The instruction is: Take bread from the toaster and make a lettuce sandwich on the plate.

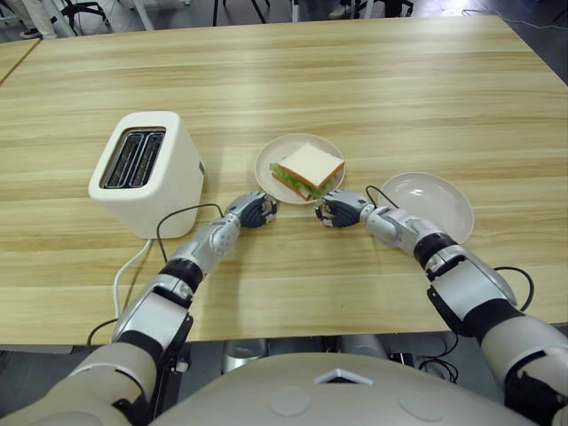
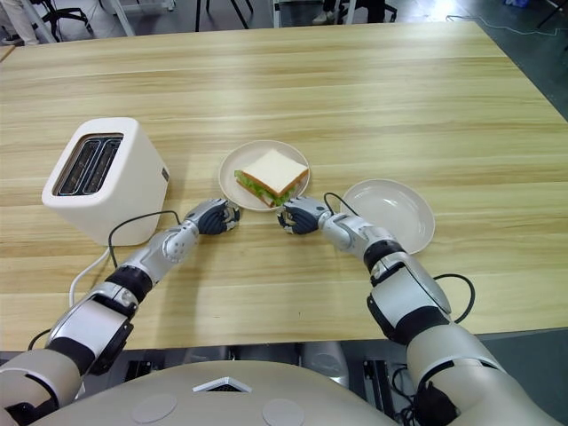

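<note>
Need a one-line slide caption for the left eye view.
Lettuce sandwich assembled on the plate, left hand and right hand curled empty beside its near rim, toaster left, empty plate right.

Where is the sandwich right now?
In the left eye view, the sandwich sits on the plate near centre, between the toaster on its left and an empty plate on its right.

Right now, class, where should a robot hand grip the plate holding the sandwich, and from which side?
Probably pinch the plate by its bare left rim, approaching from the left, beside the left robot hand: the sandwich sits toward the right, leaving that lip free.
</note>
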